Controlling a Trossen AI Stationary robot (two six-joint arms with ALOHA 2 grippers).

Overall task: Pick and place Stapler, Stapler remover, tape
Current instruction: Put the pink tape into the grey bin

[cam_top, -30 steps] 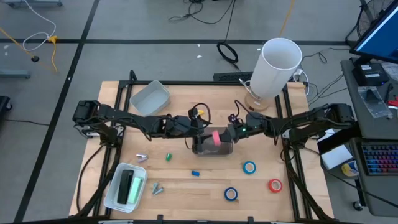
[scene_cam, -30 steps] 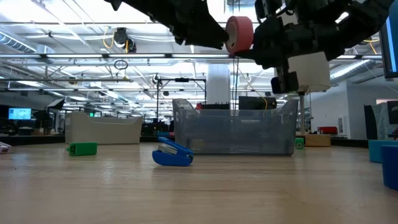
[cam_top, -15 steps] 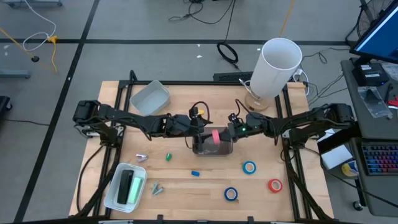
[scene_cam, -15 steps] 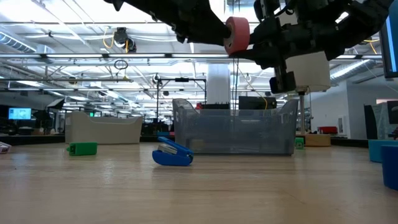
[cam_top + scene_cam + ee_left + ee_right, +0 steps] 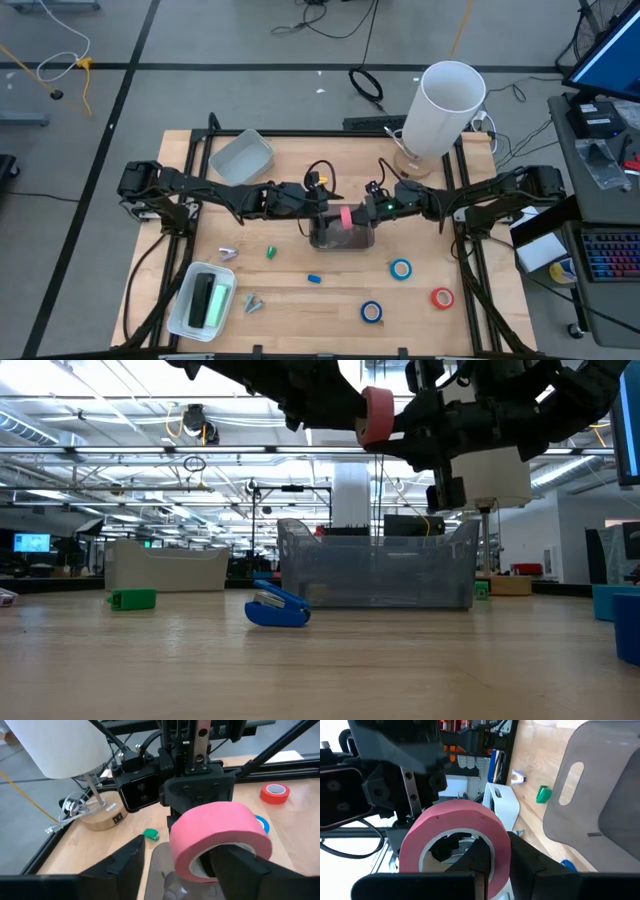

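Your wooden table (image 5: 300, 300) fills the middle of the high view. At its centre, above the clear bin (image 5: 342, 238), the right gripper (image 5: 352, 217) pinches the pink tape (image 5: 346, 218). The left gripper (image 5: 328, 212) stands wide beside it.

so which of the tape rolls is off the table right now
The pinkish red roll, held up between both grippers over the clear bin. The two blue rolls and the red roll lie flat on the table.
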